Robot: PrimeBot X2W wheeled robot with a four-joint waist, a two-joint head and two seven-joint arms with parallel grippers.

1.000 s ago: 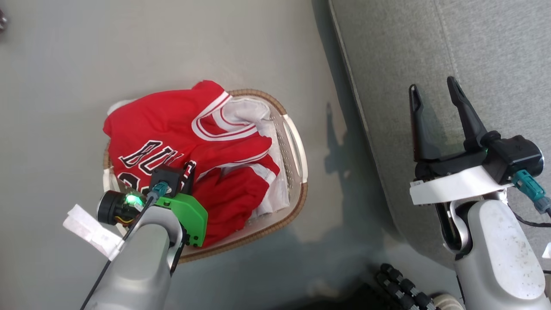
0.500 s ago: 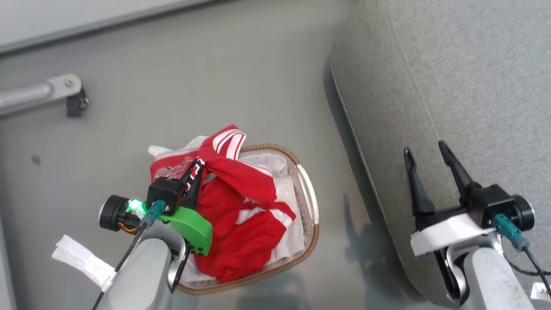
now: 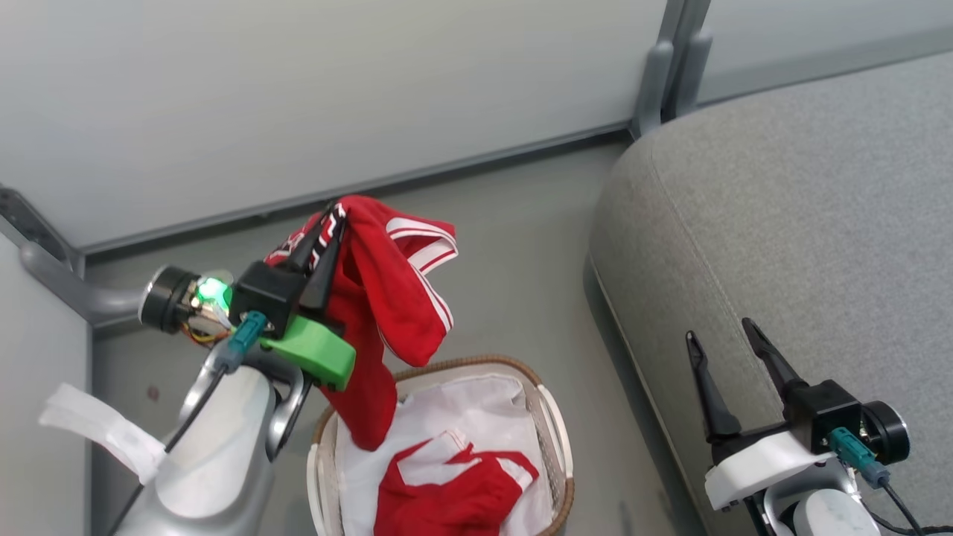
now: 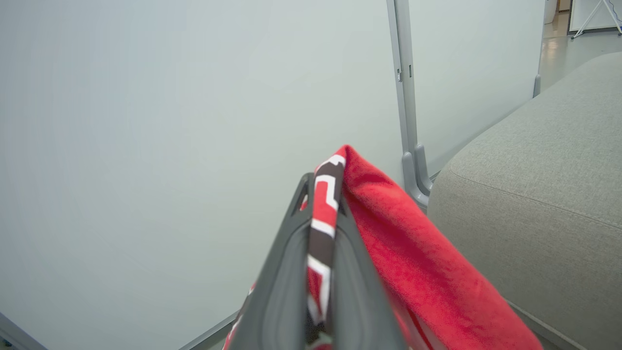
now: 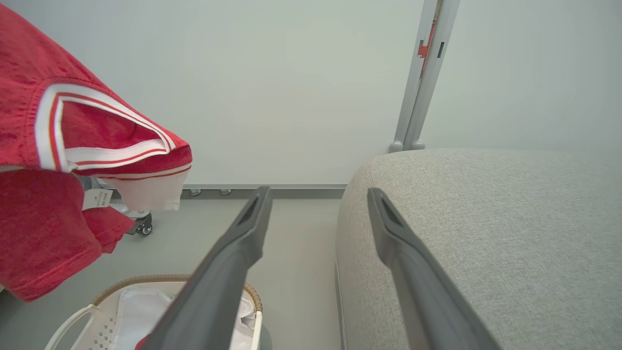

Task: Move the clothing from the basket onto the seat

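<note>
Upholstery of the seat (image 3: 819, 223) is filling the right side, with the basket (image 3: 556, 447) sitting on the floor just beside its edge. The red jersey (image 3: 387, 298) is hanging above the basket, while the shorts (image 3: 447, 499) are lying inside on the white liner (image 3: 454, 409). The left gripper (image 3: 331, 223) is pinching the jersey's lettered fold between pressed-together fingers. The right gripper (image 3: 720, 333) is hovering at the seat's edge, fingers spread and holding nothing.

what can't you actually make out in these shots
Jersey lettering: head view, bunched folds and the left gripper hide it; left wrist view, fingers cover most.
Shorts: head view, bottom edge cuts them off.
Basket: head view, near rim cut off; right wrist view, a finger of the right gripper covers part.
</note>
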